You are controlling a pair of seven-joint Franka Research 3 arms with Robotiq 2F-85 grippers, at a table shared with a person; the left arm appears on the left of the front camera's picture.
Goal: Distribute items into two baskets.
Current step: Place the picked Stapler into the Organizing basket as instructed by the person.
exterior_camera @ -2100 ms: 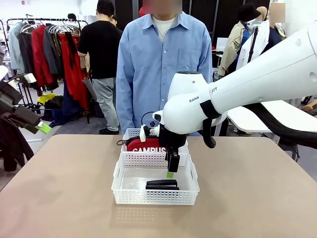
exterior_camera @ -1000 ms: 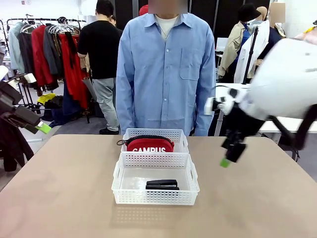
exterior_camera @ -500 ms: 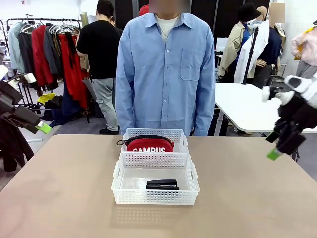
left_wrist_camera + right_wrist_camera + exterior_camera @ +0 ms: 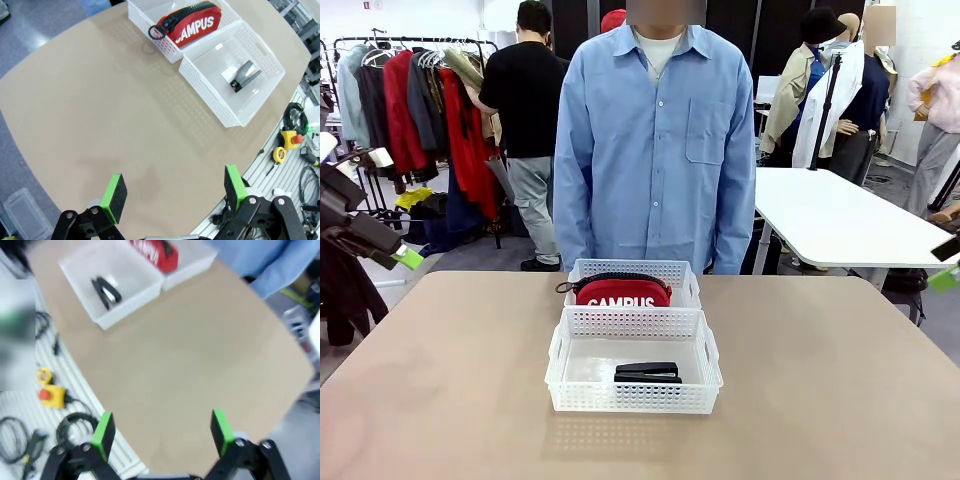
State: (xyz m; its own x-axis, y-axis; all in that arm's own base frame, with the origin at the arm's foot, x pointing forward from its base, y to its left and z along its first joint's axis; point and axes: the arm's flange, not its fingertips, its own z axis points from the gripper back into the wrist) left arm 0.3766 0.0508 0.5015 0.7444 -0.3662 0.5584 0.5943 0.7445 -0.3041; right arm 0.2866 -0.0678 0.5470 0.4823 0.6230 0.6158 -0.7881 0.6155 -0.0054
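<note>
Two white lattice baskets stand end to end at the table's middle. The far basket [image 4: 678, 272] holds the red CAMPUS pouch [image 4: 623, 293], its dark strap over the left rim. The black stapler [image 4: 647, 372] lies in the near basket [image 4: 633, 398]. My left gripper [image 4: 174, 192] hangs open and empty high above the table's left part, far from the pouch [image 4: 192, 25] and stapler [image 4: 245, 75]. My right gripper [image 4: 162, 432] is open and empty above the table's right side, with the stapler [image 4: 105, 290] and pouch [image 4: 155, 252] far off. One of its green pads [image 4: 948, 277] shows at the front view's right edge.
A person in a blue shirt [image 4: 655, 140] stands at the far edge right behind the baskets, hands down. Bare tan tabletop [image 4: 820, 380] lies on both sides of the baskets. Cables and an emergency-stop box [image 4: 289, 139] lie below the table's near edge.
My right arm has pulled back from over the near basket, rising to the right until only a pad shows at the edge. The stapler stays in the near basket. Left arm unchanged.
</note>
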